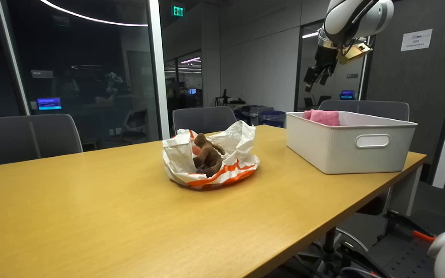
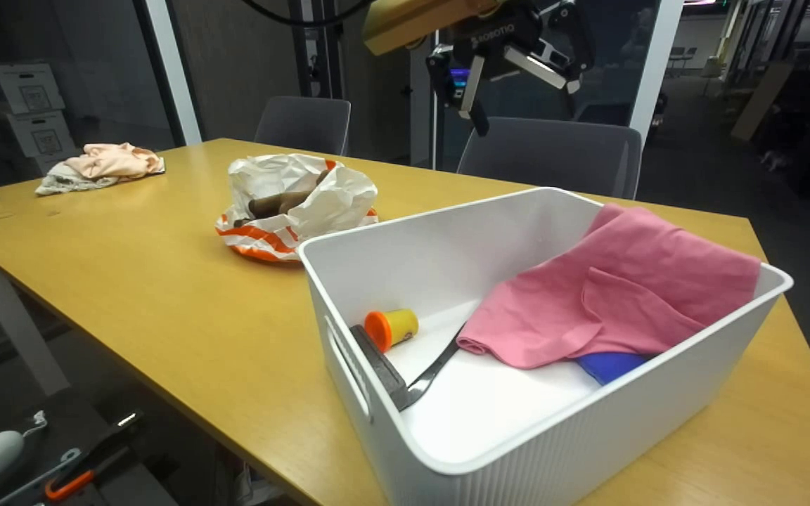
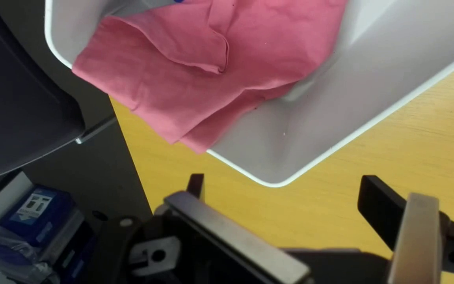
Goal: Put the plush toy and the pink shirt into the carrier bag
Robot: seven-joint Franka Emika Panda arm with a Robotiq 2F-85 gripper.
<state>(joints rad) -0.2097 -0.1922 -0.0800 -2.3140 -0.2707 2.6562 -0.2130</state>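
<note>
The gripper (image 1: 316,82) hangs in the upper right of the frame in an exterior view; in the wrist view its two fingers (image 3: 382,211) stand wide apart. Lower in an exterior view, at the right of the frame, the white bin (image 1: 355,160) stands on the table (image 1: 91,216). The pink shirt (image 3: 211,71) lies in this bin, and one part of it goes over the rim. A yellow and orange tub (image 2: 402,325) lies on its side in the bin. In the middle of the frame in an exterior view there is the carrier bag (image 1: 242,143) with its mouth open, and the plush toy (image 1: 209,156) sits inside it.
</note>
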